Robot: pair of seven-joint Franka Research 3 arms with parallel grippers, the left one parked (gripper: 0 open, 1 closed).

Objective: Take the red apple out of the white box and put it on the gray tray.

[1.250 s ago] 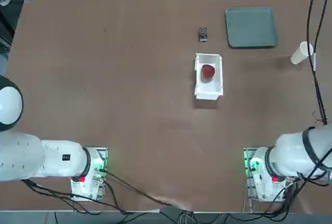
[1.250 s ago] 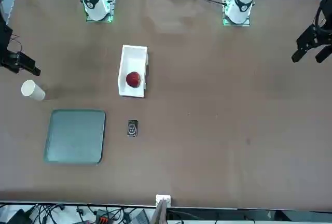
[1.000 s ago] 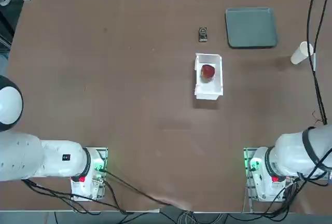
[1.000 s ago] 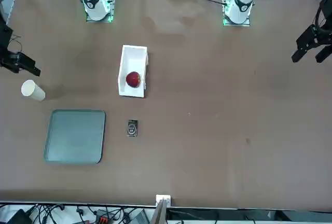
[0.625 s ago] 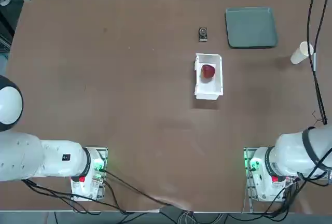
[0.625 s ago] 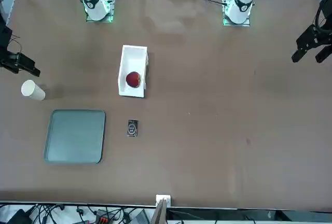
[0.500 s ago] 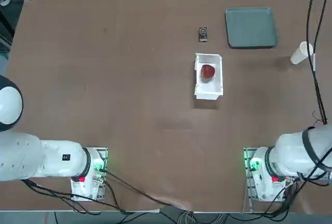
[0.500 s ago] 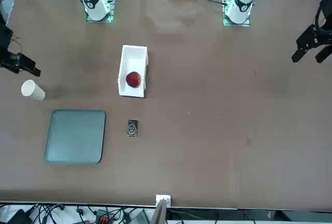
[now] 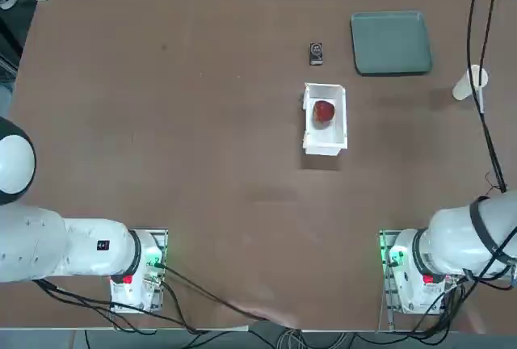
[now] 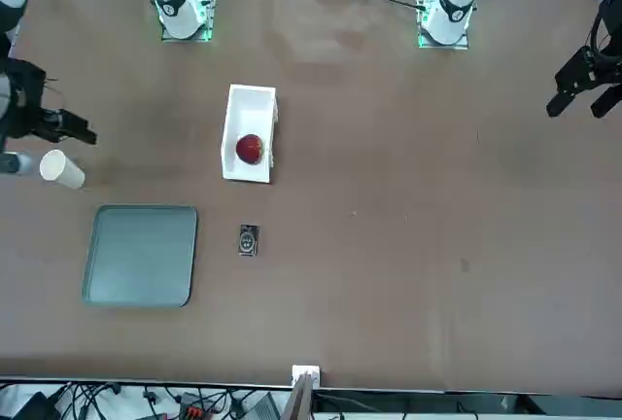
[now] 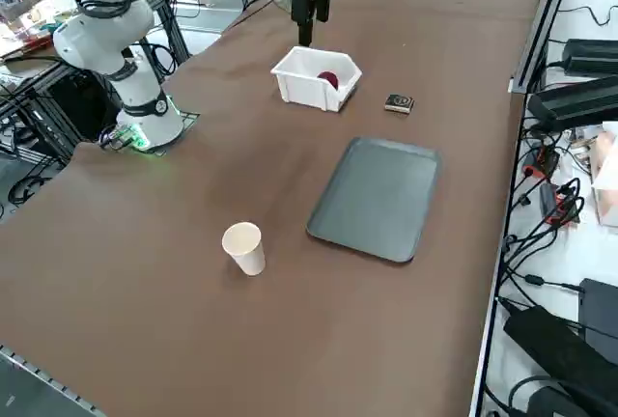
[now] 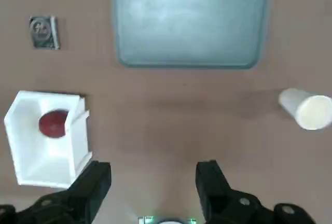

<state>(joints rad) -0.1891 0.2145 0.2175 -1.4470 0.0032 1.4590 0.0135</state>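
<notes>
Apple (image 9: 324,111) lies inside the box (image 9: 325,140). From overhead, the tray (image 9: 392,42) lies at one o'clock from the box, the cup (image 9: 464,89) at four o'clock from the tray, the small block (image 9: 316,53) at the box's twelve. The right gripper (image 12: 154,166), above the table, gapes wide, gripping nothing.

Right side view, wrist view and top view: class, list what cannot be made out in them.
- Apple's underside: hidden by the box's wall, right side view.
- Lettering on the small block: too small, top view.
- Tray's far end: cut off by the edge, right wrist view.
- Right gripper, open above the table: rear cut off by the edge, right wrist view.
</notes>
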